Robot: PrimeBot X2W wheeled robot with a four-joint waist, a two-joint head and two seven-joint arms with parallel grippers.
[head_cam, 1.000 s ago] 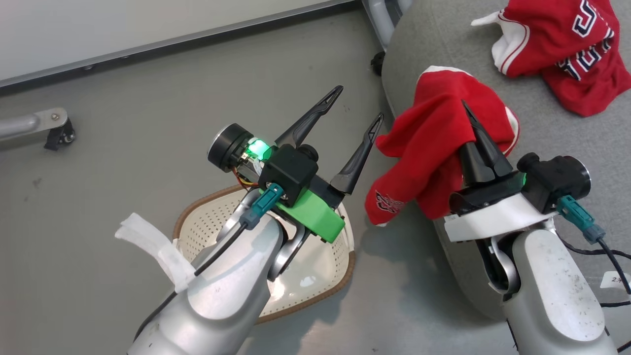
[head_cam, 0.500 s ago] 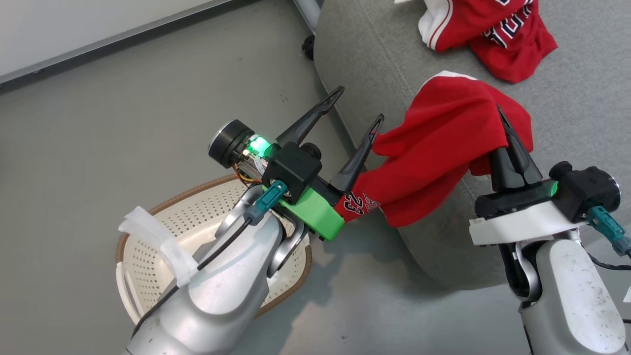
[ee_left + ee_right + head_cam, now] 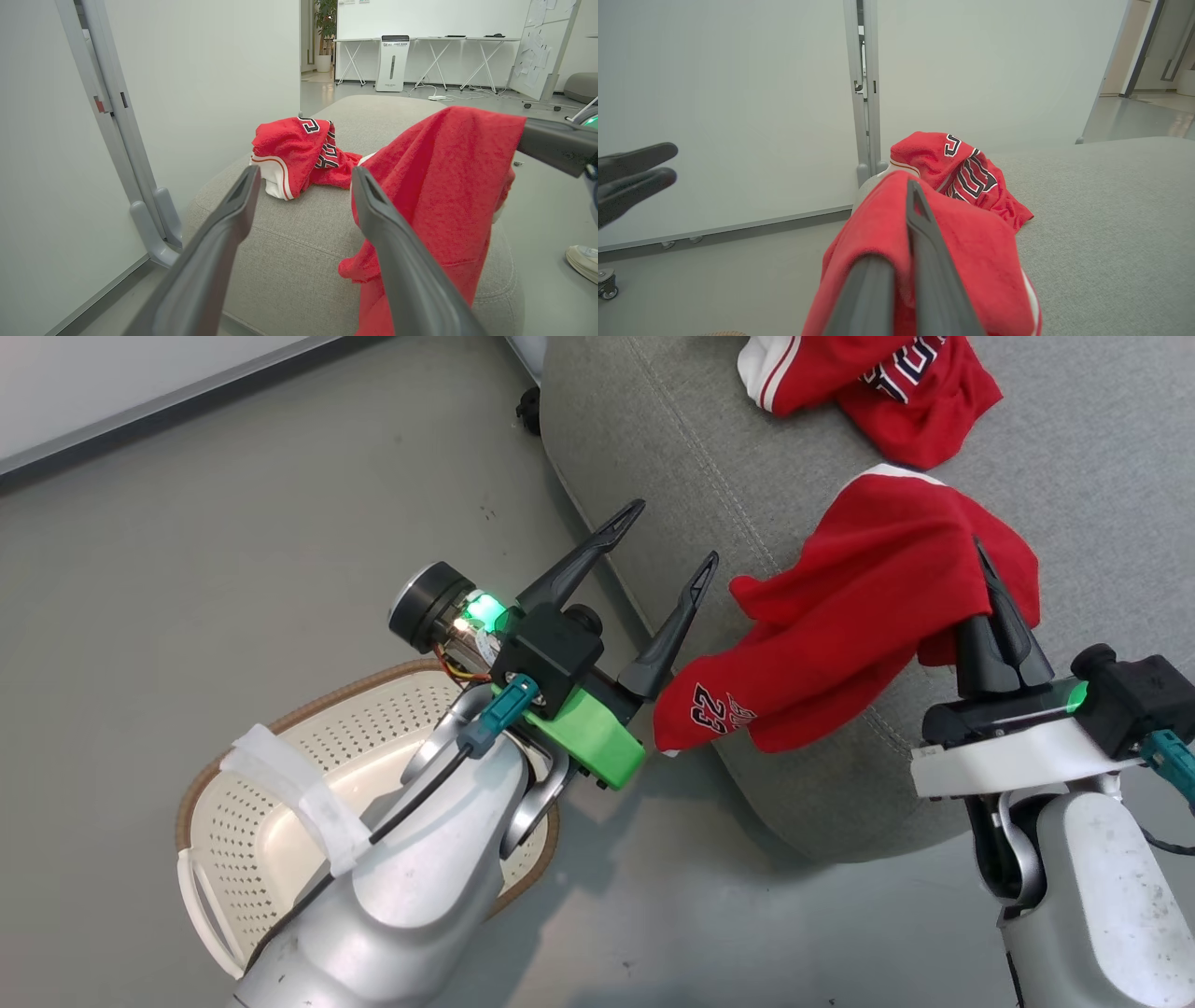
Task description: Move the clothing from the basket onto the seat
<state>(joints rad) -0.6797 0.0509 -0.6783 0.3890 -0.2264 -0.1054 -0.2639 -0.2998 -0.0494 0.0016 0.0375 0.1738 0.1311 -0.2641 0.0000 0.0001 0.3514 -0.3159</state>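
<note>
My right gripper (image 3: 980, 553) is shut on a red piece of clothing (image 3: 868, 607), which drapes over its fingers and hangs across the front edge of the grey seat (image 3: 672, 457), its "23" hem lowest. A second red garment (image 3: 878, 383) lies crumpled farther back on the seat. The cream basket (image 3: 252, 803) sits on the floor, partly hidden under my left arm. My left gripper (image 3: 677, 530) is open and holds nothing, just left of the hanging clothing. The left wrist view has the held garment (image 3: 444, 186) beside the open fingers (image 3: 233, 210). In the right wrist view the shut gripper (image 3: 911, 186) is wrapped in red cloth (image 3: 971, 252).
A white panel on a grey frame with castors (image 3: 529, 406) stands just behind the seat. Grey floor (image 3: 233, 569) lies to the left of the basket. A shoe (image 3: 584, 261) rests on the floor to the right of the seat in the left wrist view.
The head camera has swung, shifting the whole picture left. My right gripper has carried the red clothing farther in over the seat. The left gripper stays open, its fingers now over the seat's edge.
</note>
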